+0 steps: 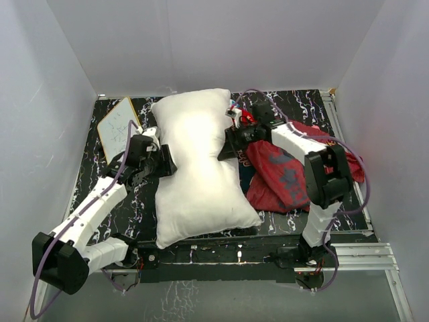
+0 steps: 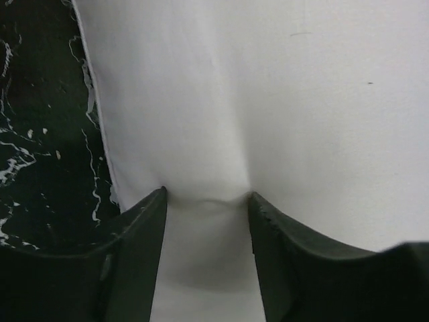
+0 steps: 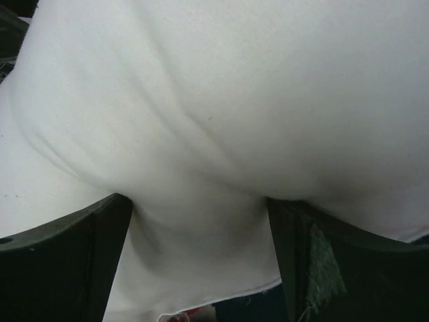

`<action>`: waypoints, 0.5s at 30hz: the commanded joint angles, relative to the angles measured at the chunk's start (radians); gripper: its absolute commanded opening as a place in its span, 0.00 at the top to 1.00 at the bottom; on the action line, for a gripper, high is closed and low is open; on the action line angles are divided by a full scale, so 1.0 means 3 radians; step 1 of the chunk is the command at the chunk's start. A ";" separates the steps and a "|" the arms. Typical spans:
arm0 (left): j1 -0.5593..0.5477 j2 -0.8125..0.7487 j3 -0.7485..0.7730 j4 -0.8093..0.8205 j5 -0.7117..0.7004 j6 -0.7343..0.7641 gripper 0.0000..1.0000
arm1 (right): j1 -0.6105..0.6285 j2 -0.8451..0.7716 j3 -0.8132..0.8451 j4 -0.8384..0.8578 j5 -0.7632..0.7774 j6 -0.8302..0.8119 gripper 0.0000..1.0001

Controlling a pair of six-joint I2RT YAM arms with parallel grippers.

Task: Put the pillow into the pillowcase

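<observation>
White walls box in a black marbled desk (image 1: 308,104). The pillow (image 1: 194,168) lies across the middle of it, long axis 12 to 6 o'clock, squeezed in at the waist. The left tool (image 1: 167,161) presses that waist from 9 o'clock and the right tool (image 1: 224,144) from 3 o'clock. In the left wrist view the jaws stand about half apart with white fabric bulging between the fingers (image 2: 137,228); whether that is a real pinch cannot be told. In the right wrist view the jaws are wide, with the fingers (image 3: 87,235) pushed into the pillow's side and nothing clamped. The step looks like taking hold of the pillow on both sides. To do it well, each tool should bite deep enough to catch stuffing as well as cover, at matching height, so the pillow doesn't twist or slip. The pillowcase (image 1: 275,178) sits crumpled at 3 o'clock, partly under the right arm. Its mouth isn't visible, nothing is seen inside it, and the pillow is fully outside. It likely needs spreading before insertion. A small whiteboard (image 1: 117,127) lies at 10 o'clock.
</observation>
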 commanded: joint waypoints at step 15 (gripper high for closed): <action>0.0013 -0.0114 -0.0209 0.0215 0.0700 -0.0091 0.53 | 0.0223 0.0770 0.1777 -0.0198 0.0666 -0.0479 0.52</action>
